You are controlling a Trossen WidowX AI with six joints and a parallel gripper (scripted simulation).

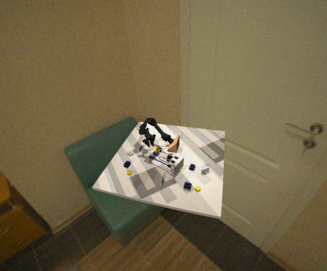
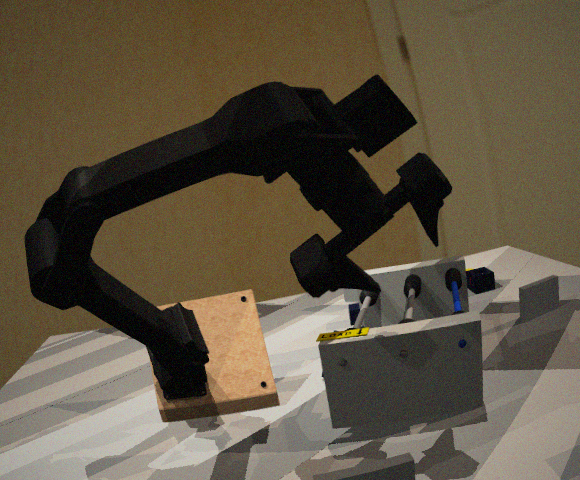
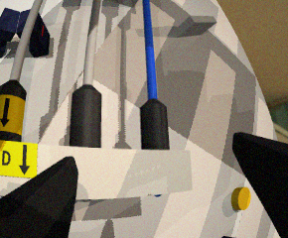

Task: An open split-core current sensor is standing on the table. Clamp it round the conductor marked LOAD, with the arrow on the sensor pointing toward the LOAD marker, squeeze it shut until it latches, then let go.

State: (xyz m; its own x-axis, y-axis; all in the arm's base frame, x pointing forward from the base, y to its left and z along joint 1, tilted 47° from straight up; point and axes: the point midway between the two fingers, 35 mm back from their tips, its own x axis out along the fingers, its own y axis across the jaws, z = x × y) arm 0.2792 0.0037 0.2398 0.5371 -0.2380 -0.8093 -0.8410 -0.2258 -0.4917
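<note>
- The black claw (image 1: 150, 145) (image 2: 408, 268) (image 3: 156, 154), its fingers spread wide and gripping nothing, hangs above the near end of the wire stand, as seen from the wrist.
- A yellow disc (image 1: 128, 172) (image 3: 240, 198) lies on the patterned counter (image 1: 207, 205) (image 2: 21, 382) (image 3: 218, 89), off to one side of the stand.
- The stand's near upright plate (image 2: 404, 382) (image 3: 159, 171) carries the yellow LOAD marker (image 2: 343, 334) (image 3: 10, 159) on its top edge.
- Behind it, the pale LOAD conductor (image 2: 362, 312) (image 3: 27, 45) emerges from a sleeve with a yellow arrow band (image 3: 7, 114); a blue wire (image 2: 455, 297) (image 3: 151, 64) runs at the opposite side.
- Farther off, beyond the LOAD conductor's outer side, stands what appears to be the open sensor (image 3: 0, 32), dark navy, its halves parted and apart from the claw; its arrow cannot be made out.
</note>
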